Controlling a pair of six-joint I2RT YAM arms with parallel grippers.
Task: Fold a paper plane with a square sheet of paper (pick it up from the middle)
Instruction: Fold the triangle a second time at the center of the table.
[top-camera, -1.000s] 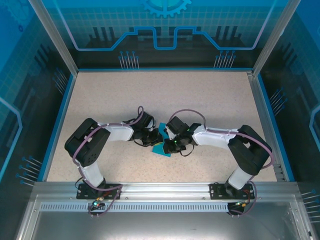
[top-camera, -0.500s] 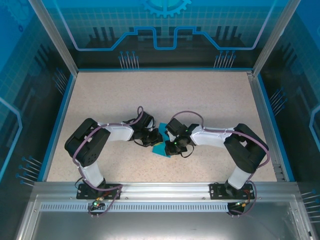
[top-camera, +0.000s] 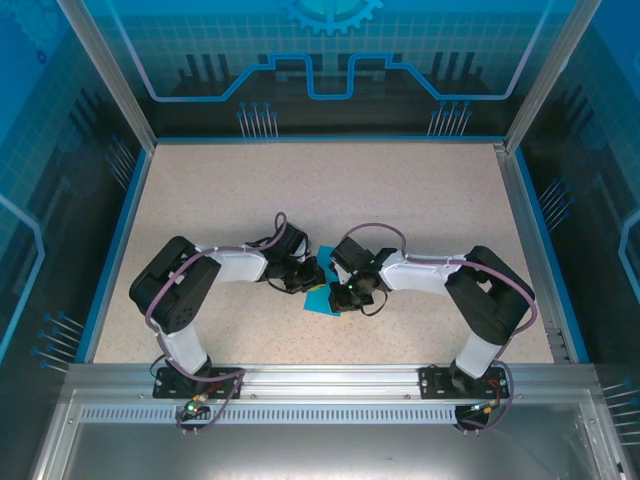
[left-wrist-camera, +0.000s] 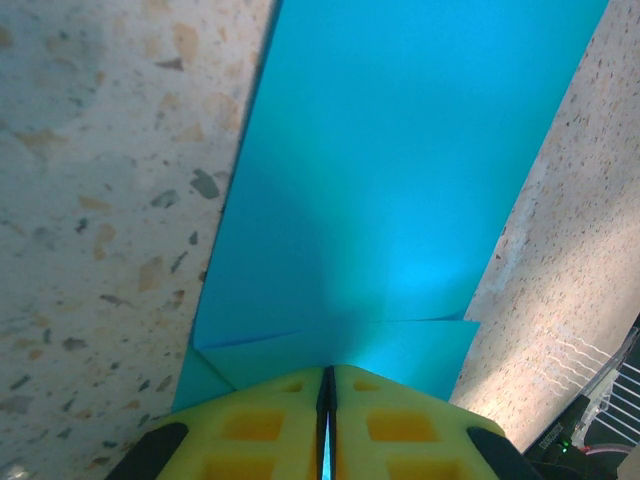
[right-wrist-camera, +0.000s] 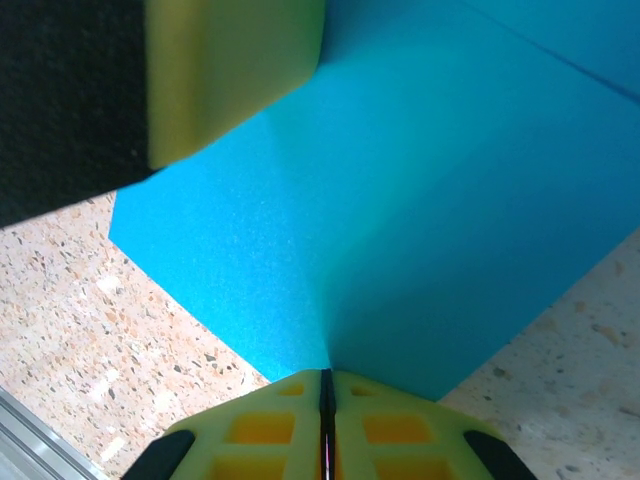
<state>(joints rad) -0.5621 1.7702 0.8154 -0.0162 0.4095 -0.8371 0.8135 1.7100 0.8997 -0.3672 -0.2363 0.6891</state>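
So that the part-folded square sheet of paper (left-wrist-camera: 400, 180) lies taut for creasing, my left fingers (left-wrist-camera: 260, 420) and right fingers (right-wrist-camera: 265, 420) each pinch shut on its edge, low over the tabletop's (left-wrist-camera: 90, 200) near middle.

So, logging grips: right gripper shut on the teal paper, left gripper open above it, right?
No: the left gripper is shut on the teal paper too, clamped at its edge in the left wrist view. The right gripper is shut on it.
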